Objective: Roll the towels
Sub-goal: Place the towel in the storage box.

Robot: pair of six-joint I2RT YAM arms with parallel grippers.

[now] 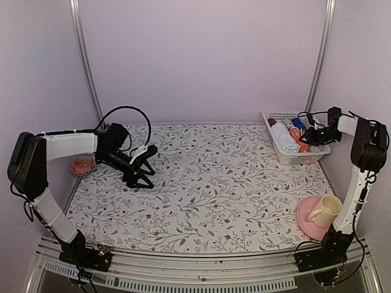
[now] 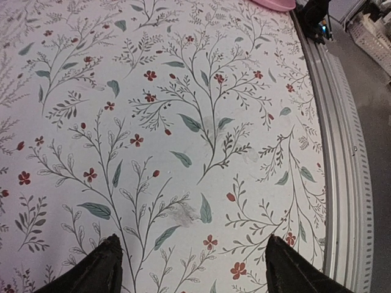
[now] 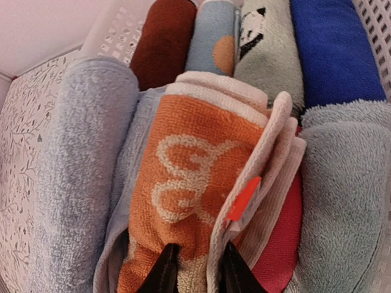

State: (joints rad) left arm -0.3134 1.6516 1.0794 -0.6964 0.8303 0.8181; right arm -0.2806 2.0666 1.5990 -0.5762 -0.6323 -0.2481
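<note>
The orange-red towel (image 3: pixel 189 165) with white prints lies folded in a white basket (image 1: pixel 293 160) at the far right, and it also shows in the top view (image 1: pixel 297 141). A light blue towel (image 3: pixel 79 159) lies rolled beside it on its left (image 1: pixel 282 137). My right gripper (image 3: pixel 198 247) is down in the basket (image 1: pixel 305 135), its fingers pinched on a fold of the orange-red towel. My left gripper (image 1: pixel 148 174) hovers open and empty over the flowered table at the left, and only bare tablecloth shows between its fingers (image 2: pixel 194 244).
The basket also holds brown (image 3: pixel 162 36), dark blue (image 3: pixel 330 43) and panda-print (image 3: pixel 266 43) cloths. A pink plate (image 1: pixel 305 224) with a cream mug (image 1: pixel 327 210) sits at the near right. A small pink object (image 1: pixel 80 165) lies at the left edge. A metal rail (image 2: pixel 342 152) borders the table.
</note>
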